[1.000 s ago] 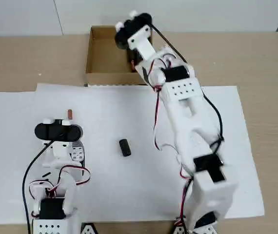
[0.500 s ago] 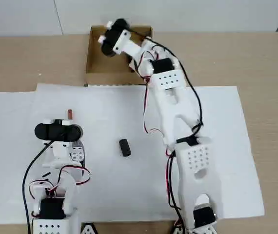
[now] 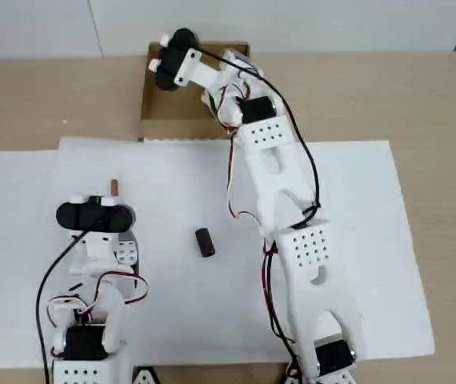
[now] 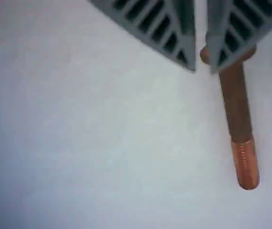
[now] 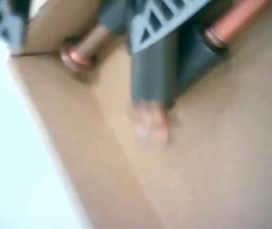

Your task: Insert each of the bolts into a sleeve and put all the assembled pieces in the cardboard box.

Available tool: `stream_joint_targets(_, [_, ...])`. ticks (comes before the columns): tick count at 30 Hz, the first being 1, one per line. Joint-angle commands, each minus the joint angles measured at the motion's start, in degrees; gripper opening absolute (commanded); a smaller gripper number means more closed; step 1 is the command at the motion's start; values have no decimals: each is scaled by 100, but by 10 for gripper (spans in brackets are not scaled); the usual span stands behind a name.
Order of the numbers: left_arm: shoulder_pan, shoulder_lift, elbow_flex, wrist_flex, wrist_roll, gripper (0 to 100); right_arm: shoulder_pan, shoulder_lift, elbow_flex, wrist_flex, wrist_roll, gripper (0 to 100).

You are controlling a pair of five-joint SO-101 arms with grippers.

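Two arms: the left arm (image 3: 96,244) is folded at the near left of the paper sheet; the right arm (image 3: 280,172) stretches across the sheet to the cardboard box.
One cardboard box (image 3: 154,122): open-topped, it sits on the wooden table (image 3: 436,104), touching the far edge of the paper. In the high view the right arm's wrist hangs over it and hides much of its floor.
One paper sheet (image 3: 372,208): white, lying flat on the table under both arms.
Left gripper (image 4: 201,69): jaws drawn almost together, with a thin slit between them. Its tips sit right over the head end of the loose bolt.
One loose bolt (image 4: 238,124): copper-coloured, lying flat on the paper with its threaded end pointing away from the gripper. One finger partly covers the head, and I cannot tell whether the tips touch it.
One loose sleeve (image 3: 204,242): black, lying on its side on the paper between the two arms, well apart from the loose bolt and from the box.
Right gripper (image 5: 74,40): jaws spread wide, low inside the box, over the pieces lying there.
Pieces in the box: two dark sleeves (image 5: 152,76) lie side by side on the cardboard floor near a wall, each with a copper end showing, and a finger (image 5: 160,21) partly covers them. A third copper head (image 5: 76,55) lies just beside them. The blur prevents a surer count.
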Motion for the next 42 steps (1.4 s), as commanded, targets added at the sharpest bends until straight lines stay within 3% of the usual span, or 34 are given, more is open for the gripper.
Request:
stream_joint_targets(1, [-62,-35,-48,9,0,6,-84,-92,-299,-127,9,94])
stream_joint_targets(8, [-62,-35,-48,9,0,6,-84,-338,-325,136,-9,10])
stream_joint_targets(20, [-79,-35,-48,18,0,6,-84,-1481,-1090,2800,-1512,5])
stream_joint_targets(29, [-79,-35,-48,18,0,6,-66,-2149,-2040,4998,-2207,5])
stream_joint_targets(35, [-79,-35,-48,18,0,6,-48,-2738,-1873,5095,-2453,5])
stream_joint_targets(42, [-79,-35,-48,18,0,6,-66,-3899,-308,5103,-3191,7])
